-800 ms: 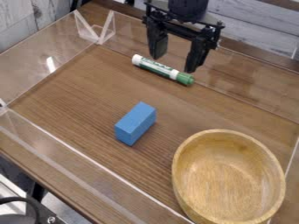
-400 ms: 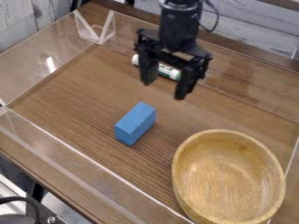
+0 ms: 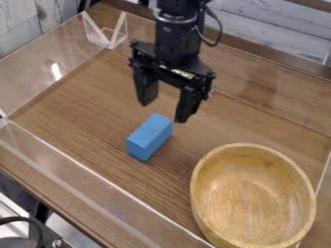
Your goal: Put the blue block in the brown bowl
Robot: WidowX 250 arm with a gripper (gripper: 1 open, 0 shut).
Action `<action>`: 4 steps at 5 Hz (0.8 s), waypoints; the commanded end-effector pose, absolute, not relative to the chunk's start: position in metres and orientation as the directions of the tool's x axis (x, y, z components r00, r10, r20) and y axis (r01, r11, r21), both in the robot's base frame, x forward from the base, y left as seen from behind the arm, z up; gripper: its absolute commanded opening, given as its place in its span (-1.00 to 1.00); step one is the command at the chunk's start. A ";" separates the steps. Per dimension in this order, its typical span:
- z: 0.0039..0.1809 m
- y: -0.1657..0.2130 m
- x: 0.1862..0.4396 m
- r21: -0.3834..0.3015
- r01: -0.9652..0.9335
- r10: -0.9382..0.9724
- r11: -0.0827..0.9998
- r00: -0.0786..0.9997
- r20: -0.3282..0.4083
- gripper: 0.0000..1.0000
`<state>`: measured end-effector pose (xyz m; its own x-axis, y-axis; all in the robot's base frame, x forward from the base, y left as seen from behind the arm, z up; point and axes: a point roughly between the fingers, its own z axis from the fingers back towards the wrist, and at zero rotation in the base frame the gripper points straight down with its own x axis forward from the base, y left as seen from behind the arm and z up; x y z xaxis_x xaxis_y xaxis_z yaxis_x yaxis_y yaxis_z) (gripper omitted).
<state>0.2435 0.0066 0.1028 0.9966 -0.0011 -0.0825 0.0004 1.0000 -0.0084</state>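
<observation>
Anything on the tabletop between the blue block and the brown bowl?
Nothing: in the camera view, only bare wooden tabletop lies between the blue block and the brown bowl.

Prob. a lab or robot test bench, can't say for sure: black metal robot arm w/ exposed joints (image 3: 181,29) over flat brown wood-look tabletop (image 3: 77,107); clear plastic see-through side wall (image 3: 52,160) left of arm, black cables (image 3: 23,228) at lower left.
</observation>
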 end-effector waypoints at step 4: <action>0.098 0.014 0.240 -0.017 0.020 -0.021 1.000 0.999 -0.041 1.00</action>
